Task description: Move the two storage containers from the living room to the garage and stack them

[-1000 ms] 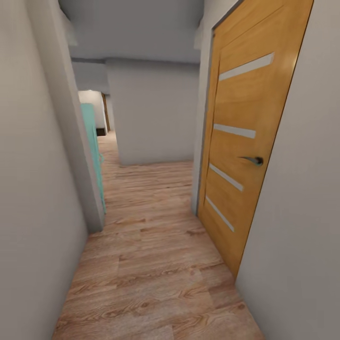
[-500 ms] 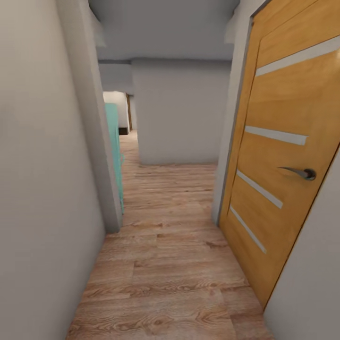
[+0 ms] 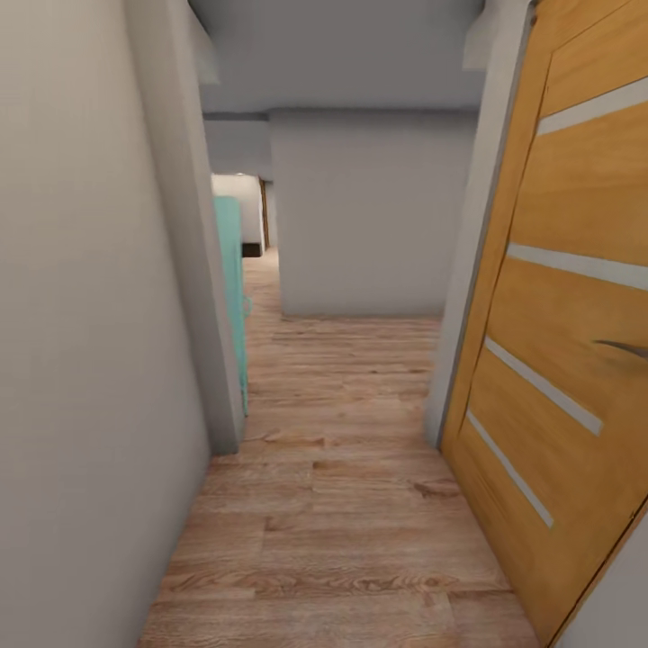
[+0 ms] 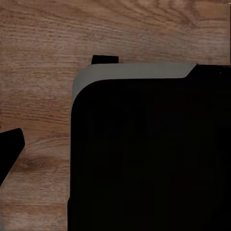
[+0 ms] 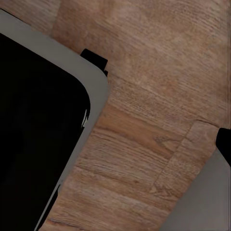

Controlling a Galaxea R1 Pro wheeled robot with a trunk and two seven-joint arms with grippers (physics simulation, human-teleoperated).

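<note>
The head view looks down a narrow corridor with a light wood plank floor (image 3: 342, 504). On the view's right stands an orange-brown wooden door (image 3: 576, 360) crossed by slanting frosted strips (image 3: 580, 266), with a dark lever handle (image 3: 625, 348) near the picture's edge. A pale door frame (image 3: 477, 261) runs up the door's far side. On the view's left a plain white wall (image 3: 81, 342) ends in a corner post (image 3: 193, 252), and just behind that post a turquoise panel (image 3: 232, 288) stands upright; whether it is a door or a piece of furniture cannot be told. Straight ahead a white block of wall (image 3: 369, 216) closes the corridor, and to its left a passage runs deeper toward a far doorway (image 3: 243, 216) with a dark strip at its foot.

The left wrist view looks down on the plank floor, with a large black body with a grey rounded edge (image 4: 149, 144), part of the robot, covering much of it. The right wrist view shows a similar black, grey-edged body (image 5: 38, 134) over the same flooring, and a grey wall foot (image 5: 207, 202) at one corner. The state of either tool cannot be told from these pictures. The 2 storage containers are somewhere outside these views, and the planks underfoot are wood rather than speckled concrete.
</note>
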